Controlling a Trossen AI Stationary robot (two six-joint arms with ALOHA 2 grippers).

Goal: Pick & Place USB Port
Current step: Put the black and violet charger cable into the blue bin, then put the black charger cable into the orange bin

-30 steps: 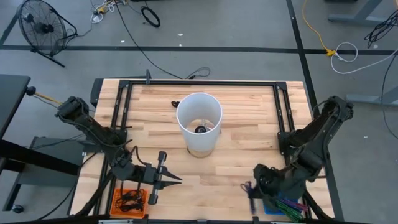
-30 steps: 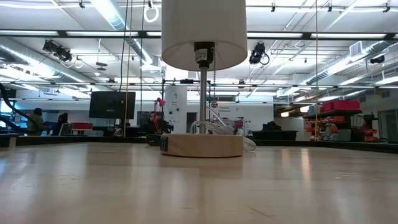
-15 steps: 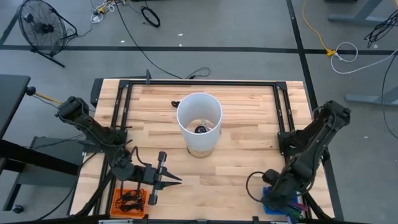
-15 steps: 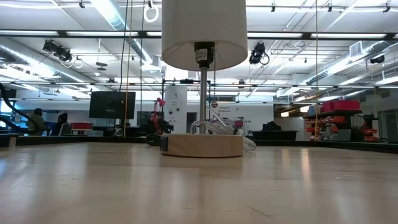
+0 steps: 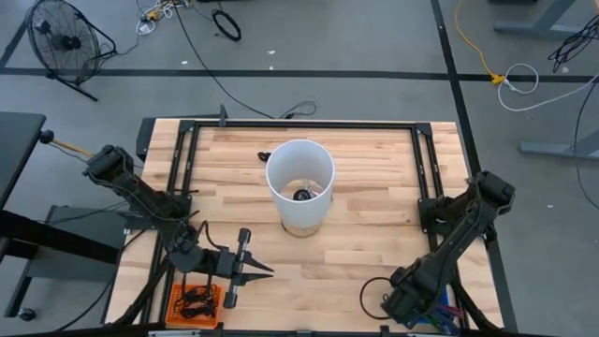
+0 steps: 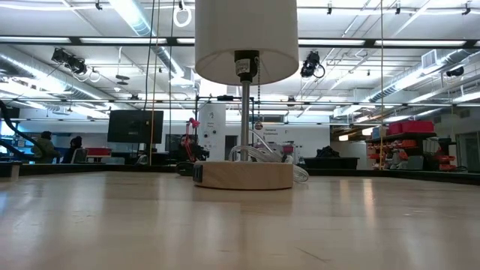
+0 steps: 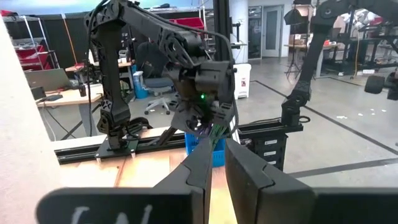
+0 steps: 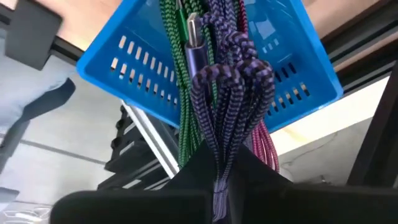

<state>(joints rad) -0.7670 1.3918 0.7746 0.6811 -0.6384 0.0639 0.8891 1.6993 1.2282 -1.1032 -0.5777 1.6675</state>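
Note:
A lamp with a white shade [image 5: 299, 183] stands mid-table on a wooden base [image 6: 244, 175], which has a dark port on its front [image 6: 198, 173]. My right gripper [image 5: 393, 298] is at the near right corner, above a blue basket [image 8: 124, 68] of green, pink and purple cables. It is shut on a purple braided USB cable [image 8: 230, 81]. The left wrist view shows that gripper [image 7: 208, 127] over the basket [image 7: 217, 152]. My left gripper [image 5: 267, 269] waits slightly open near the near left corner, pointing right. My right gripper pinches a bundle of several looped strands of the purple cable [image 8: 221, 146] between its two fingers, which point down toward the basket. The loops and the metal plug [image 8: 194, 34] stick out beyond the fingertips. A dark loop [image 5: 370, 295] hangs beside the gripper.
An orange basket [image 5: 197, 300] of black cables sits at the near left corner beside my left gripper. A black frame rail [image 5: 299, 124] runs round the table. Green cables [image 8: 180, 93] lie next to the purple one in the blue basket. Bare wood lies between the lamp and the near edge.
My right arm has swung toward the near edge. Its gripper has moved from left of the blue basket toward the near edge and turned, with the purple cable still in its hold. A loop of the gripper's own black wire now shows to its left.

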